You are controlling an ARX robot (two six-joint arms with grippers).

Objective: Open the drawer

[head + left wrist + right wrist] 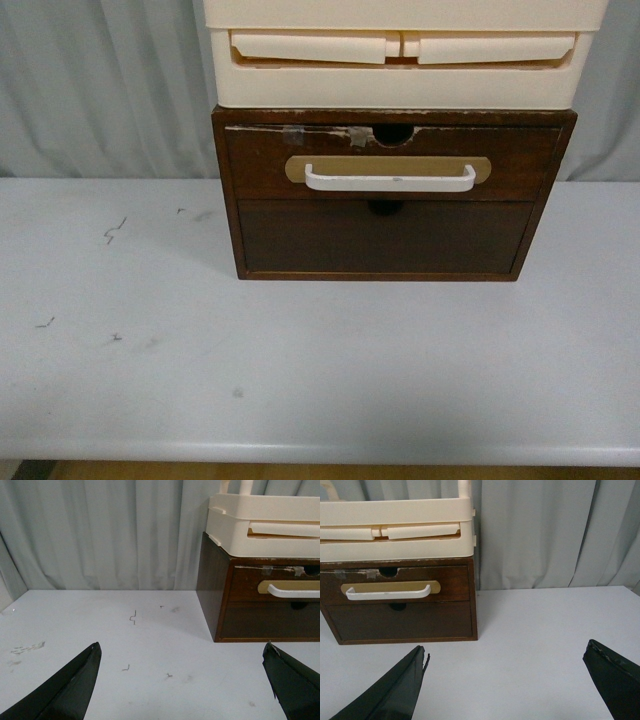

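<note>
The dark brown wooden drawer sits shut in the top of a brown cabinet at the back middle of the table. Its white bar handle lies on a tan oval plate. Its top edge is chipped and taped, with a half-round notch. The drawer also shows in the left wrist view and the right wrist view. My left gripper is open and empty over the table, left of the cabinet. My right gripper is open and empty, right of the cabinet. Neither arm shows in the front view.
A plain dark brown panel without a handle lies under the drawer. A cream plastic drawer unit stands on the cabinet. The table is pale grey with small dark marks. Grey curtains hang behind.
</note>
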